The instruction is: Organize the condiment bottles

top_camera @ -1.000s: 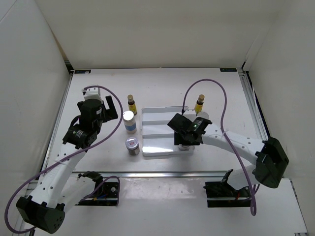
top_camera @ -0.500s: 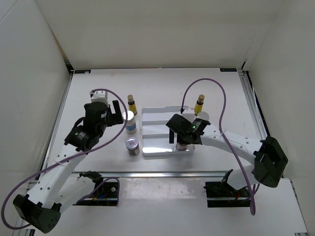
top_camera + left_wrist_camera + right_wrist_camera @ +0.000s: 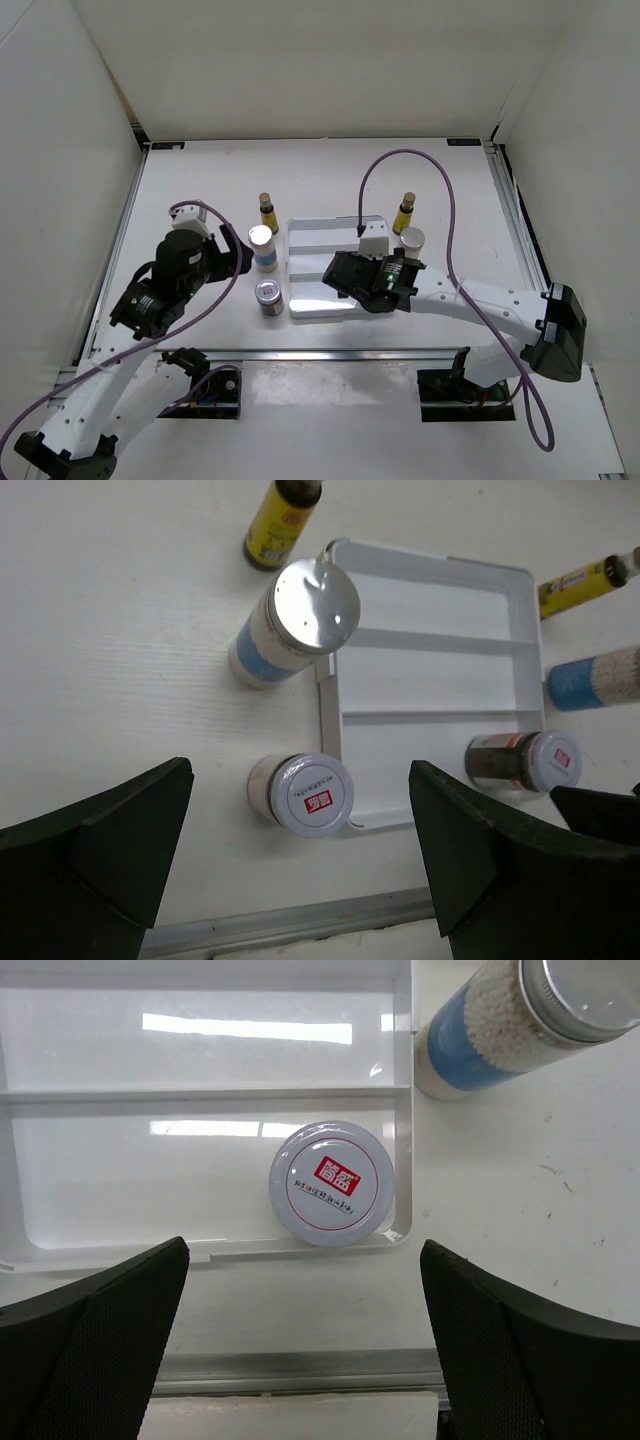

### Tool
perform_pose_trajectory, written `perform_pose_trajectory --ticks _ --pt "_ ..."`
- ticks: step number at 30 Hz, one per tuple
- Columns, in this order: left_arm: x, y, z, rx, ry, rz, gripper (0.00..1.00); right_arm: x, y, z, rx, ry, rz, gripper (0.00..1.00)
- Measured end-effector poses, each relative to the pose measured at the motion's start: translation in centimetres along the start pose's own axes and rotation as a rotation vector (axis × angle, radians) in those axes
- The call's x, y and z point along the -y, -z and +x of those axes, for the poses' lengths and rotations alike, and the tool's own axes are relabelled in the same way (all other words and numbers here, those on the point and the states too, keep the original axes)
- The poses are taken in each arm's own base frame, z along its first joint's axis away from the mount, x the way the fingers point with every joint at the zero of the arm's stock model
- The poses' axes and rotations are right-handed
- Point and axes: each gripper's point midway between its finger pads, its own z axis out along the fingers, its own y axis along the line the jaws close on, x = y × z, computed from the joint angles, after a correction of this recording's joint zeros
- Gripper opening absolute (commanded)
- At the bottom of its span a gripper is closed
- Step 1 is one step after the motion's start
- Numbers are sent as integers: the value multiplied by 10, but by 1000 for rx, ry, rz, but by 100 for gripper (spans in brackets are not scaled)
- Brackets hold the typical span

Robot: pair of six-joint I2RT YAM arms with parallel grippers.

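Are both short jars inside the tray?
No: one short jar stands in the near compartment of the tray, the other jar on the table beside it.

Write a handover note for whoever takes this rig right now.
Left hand: open, empty, near the left jar.
Right hand: open, empty, over the tray jar.
Done: tray jar stands in the tray, near right corner.
Left: left jar, left white bottle, left amber bottle beside the tray's left edge; right white bottle, right amber bottle beside its right edge.
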Motion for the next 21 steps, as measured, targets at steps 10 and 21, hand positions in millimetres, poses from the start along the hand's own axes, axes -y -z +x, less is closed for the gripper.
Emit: perform_pose_trajectory --ticks 10,21 --pt "-1 -24 53 -201 -72 -34 97 27 10 -2 69 1 22 100" --pt "24 -23 64 -189 -155 66 94 58 19 0 135 -31 -22 100"
